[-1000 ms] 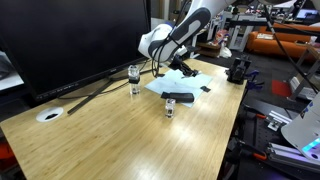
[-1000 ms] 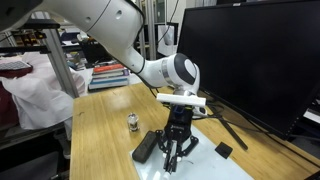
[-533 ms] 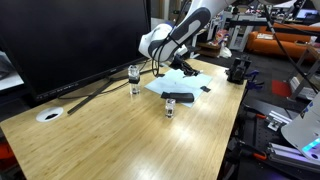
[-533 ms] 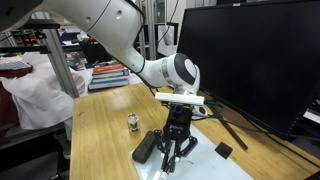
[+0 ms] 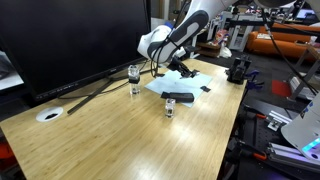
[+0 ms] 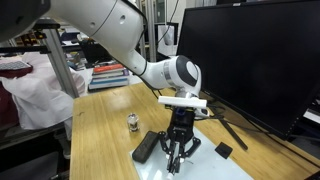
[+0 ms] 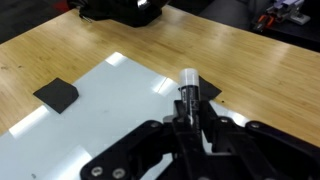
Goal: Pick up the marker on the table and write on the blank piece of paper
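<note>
The gripper (image 7: 188, 128) is clamped shut on the marker (image 7: 188, 88), which points down at the edge of the white paper (image 7: 105, 115) on the table (image 7: 60, 40). Whether the tip touches the paper cannot be told.

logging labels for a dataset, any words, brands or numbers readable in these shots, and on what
None can be read in any view.
The blank piece of paper: no writing shows on it.
The marker, held in the shut gripper: no legible print.
The monitor: screen dark, no logo legible.
</note>
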Available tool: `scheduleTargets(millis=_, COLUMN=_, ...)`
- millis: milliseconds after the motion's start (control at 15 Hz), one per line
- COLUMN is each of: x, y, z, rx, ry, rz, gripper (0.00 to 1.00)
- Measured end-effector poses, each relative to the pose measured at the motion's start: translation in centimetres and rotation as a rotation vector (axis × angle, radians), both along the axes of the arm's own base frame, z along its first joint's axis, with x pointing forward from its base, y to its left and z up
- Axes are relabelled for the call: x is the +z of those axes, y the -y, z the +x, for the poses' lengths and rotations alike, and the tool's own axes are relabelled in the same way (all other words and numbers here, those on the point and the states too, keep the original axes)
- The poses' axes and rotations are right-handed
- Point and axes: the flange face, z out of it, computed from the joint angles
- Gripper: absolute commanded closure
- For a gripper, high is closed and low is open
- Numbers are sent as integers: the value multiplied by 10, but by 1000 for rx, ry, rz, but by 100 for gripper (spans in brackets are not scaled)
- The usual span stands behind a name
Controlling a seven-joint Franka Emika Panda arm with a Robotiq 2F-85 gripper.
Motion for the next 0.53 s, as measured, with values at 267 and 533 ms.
scheduleTargets(millis=267, x=-13, y=3, z=7, rx=1, ry=11, rz=2, gripper=95)
scheduleTargets(millis=533, x=-26, y=6, z=8, rx=2, ry=-2, rz=3, gripper=95)
